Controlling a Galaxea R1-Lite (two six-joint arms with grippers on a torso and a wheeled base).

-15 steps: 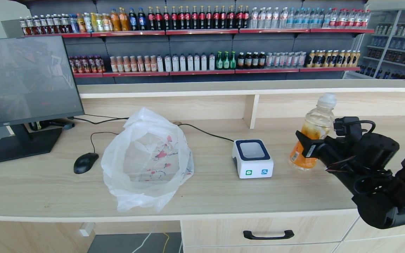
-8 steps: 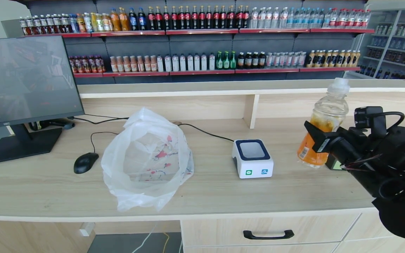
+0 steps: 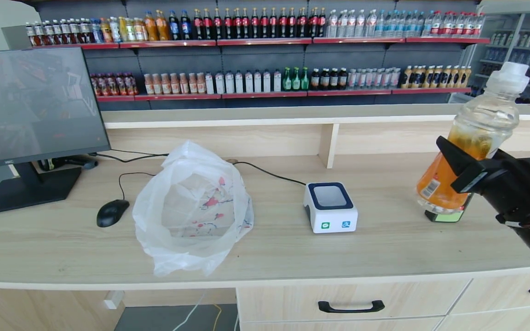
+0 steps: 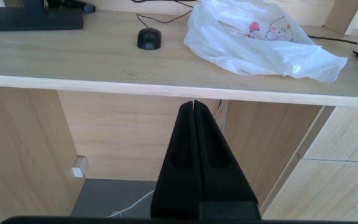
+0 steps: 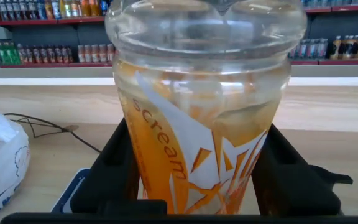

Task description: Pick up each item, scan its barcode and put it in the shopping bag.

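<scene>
The worktop (image 3: 384, 243) has bare wood between the scanner (image 3: 330, 207) and its front edge at 6 o'clock. There is another open strip between the scanner and the bottle (image 3: 469, 142). At 12 o'clock a raised back ledge (image 3: 265, 120) with one upright divider closes the surface off.

There is one of each thing: bottle, scanner, shopping bag (image 3: 193, 207), mouse (image 3: 112, 213) and monitor (image 3: 30, 105).

The bottle of orange drink is at 3 o'clock from the scanner, tilted with its white cap toward 1 o'clock. The right gripper (image 5: 197, 186) has its jaws clenched on the bottle's lower half, one on each side.

The bag sits slumped with its mouth open at 9 o'clock from the scanner, well apart from the bottle, so the scanner stands between them. The mouse is just beside the bag at 9 o'clock and the monitor is at 10 o'clock. A black cable (image 3: 269, 174) runs from behind the bag to the scanner.

The left gripper (image 4: 194, 124) is held level in front of the worktop's front edge, its jaws pressed together on nothing.
</scene>
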